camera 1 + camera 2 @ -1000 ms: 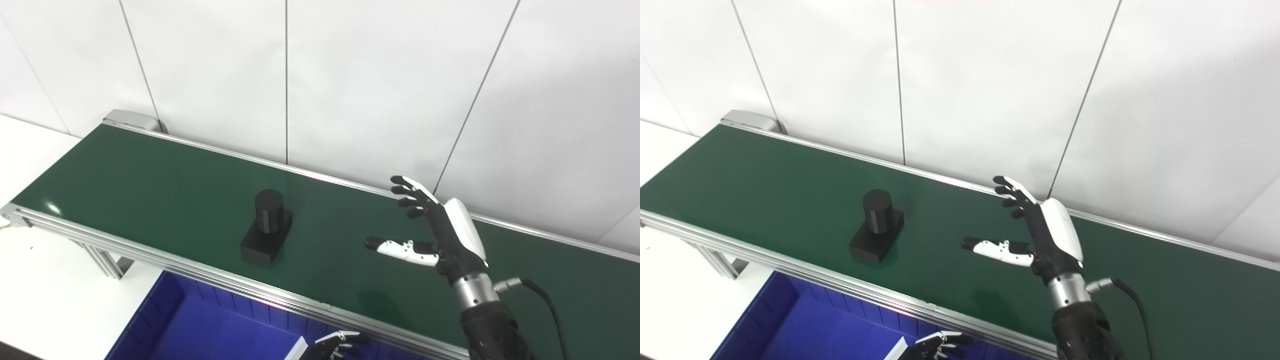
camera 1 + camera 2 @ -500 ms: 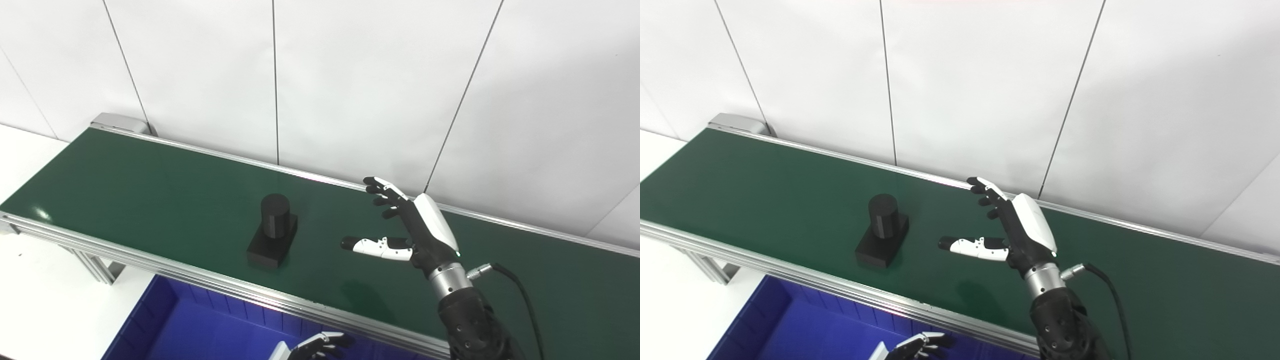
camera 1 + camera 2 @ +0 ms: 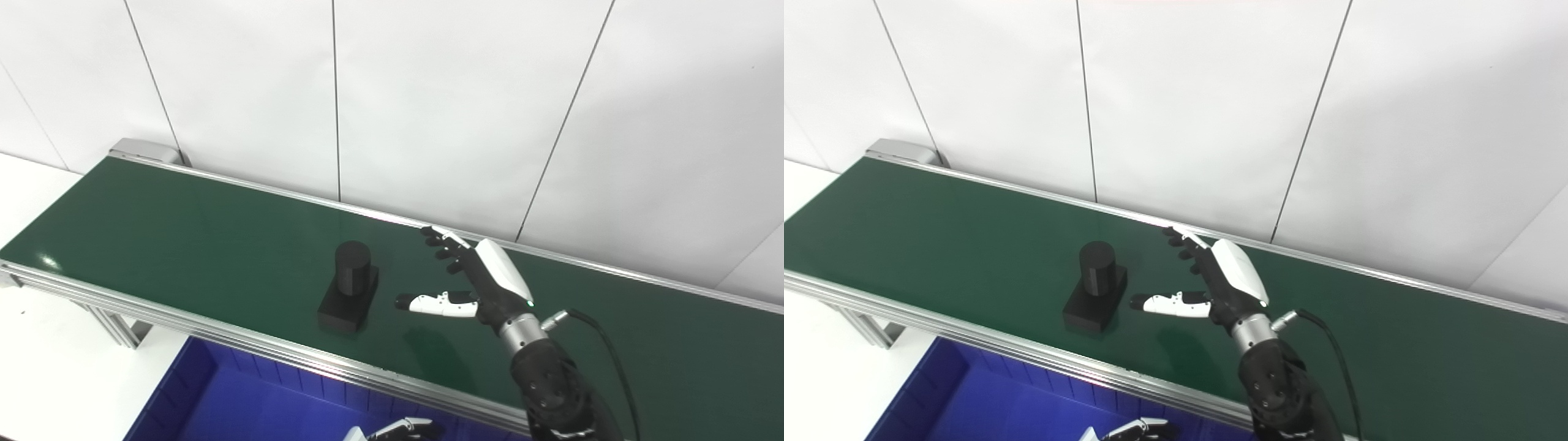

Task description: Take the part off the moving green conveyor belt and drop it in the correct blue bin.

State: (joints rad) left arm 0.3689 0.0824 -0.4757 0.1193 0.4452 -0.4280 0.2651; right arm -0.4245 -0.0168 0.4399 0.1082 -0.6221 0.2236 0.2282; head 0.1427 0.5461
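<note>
A black part (image 3: 350, 288), a short cylinder standing on a flat oblong base, rides on the green conveyor belt (image 3: 184, 233) near its front edge. My right hand (image 3: 471, 282) is open just above the belt, right of the part, thumb pointing toward it, a short gap between them. It also shows in the right eye view (image 3: 1206, 282), as does the part (image 3: 1096, 288). My left hand (image 3: 401, 430) shows only as fingertips at the bottom edge, over the blue bin (image 3: 245, 404); whether it is open is unclear.
The belt's aluminium front rail (image 3: 257, 349) runs between the part and the blue bin below. A white panelled wall (image 3: 429, 110) stands right behind the belt. A cable (image 3: 603, 343) trails from my right wrist. White floor (image 3: 55, 380) lies at the left.
The part has travelled right along the belt. My right hand has moved left and lower toward it, narrowing the gap. My left hand has sunk lower at the bottom edge.
</note>
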